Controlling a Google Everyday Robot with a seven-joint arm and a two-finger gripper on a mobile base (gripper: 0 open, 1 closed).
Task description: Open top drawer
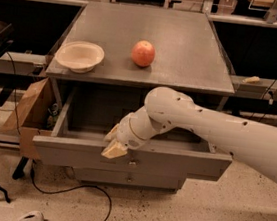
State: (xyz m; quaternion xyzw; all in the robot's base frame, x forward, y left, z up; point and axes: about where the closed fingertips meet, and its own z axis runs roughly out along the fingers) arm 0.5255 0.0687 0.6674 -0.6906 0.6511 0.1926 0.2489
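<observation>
The top drawer (172, 163) is a wide grey metal drawer under the grey tabletop, pulled well out toward me, its shallow tray showing behind the flat front panel. My gripper (115, 145) is at the top edge of the front panel, left of centre, its pale fingertips over the rim. The white arm comes in from the right and hides part of the drawer's inside. A narrower grey drawer (130, 178) below stays shut, with a small knob showing.
On the tabletop (186, 53) stand a cream bowl (79, 56) at the left and a red apple (143, 53) near the middle. A brown cardboard box (29, 114) leans at the cabinet's left side. A black cable (83, 191) and stand legs lie on the speckled floor.
</observation>
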